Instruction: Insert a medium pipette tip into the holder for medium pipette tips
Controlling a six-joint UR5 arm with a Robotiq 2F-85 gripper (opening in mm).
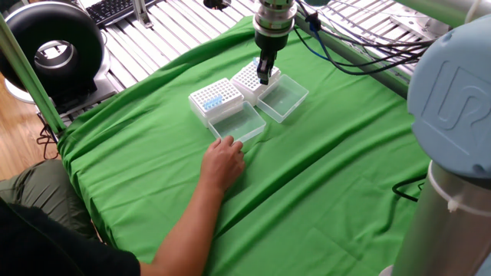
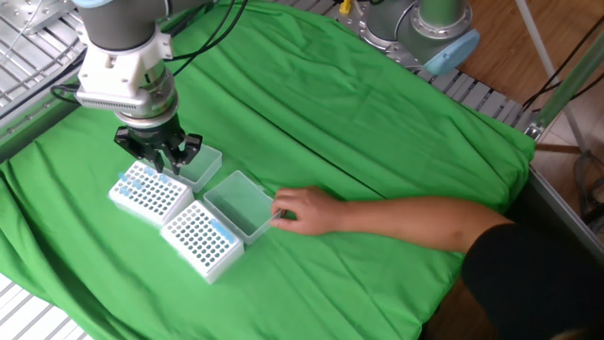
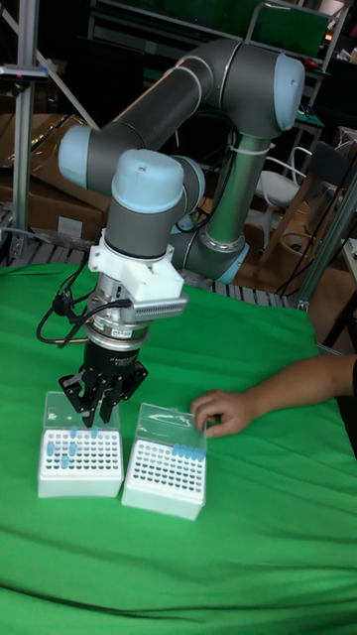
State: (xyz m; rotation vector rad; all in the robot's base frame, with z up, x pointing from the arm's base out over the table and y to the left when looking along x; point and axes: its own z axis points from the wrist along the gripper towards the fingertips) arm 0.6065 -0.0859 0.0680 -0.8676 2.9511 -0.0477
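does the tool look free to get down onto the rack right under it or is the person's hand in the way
Probably yes: the tool hangs just above that rack, whose lid is open, while the person's hand is at the other rack's lid.

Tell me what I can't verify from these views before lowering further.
- Whether the gripper holds a tip: too small in every view, though the fingers stand apart.
- Which hole it targets in the rack: gripper body covers it in both fixed views.

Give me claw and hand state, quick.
Claw: over the left rack, partly open; any tip in it cannot be told.
Person's hand: touching the clear lid of the other rack.
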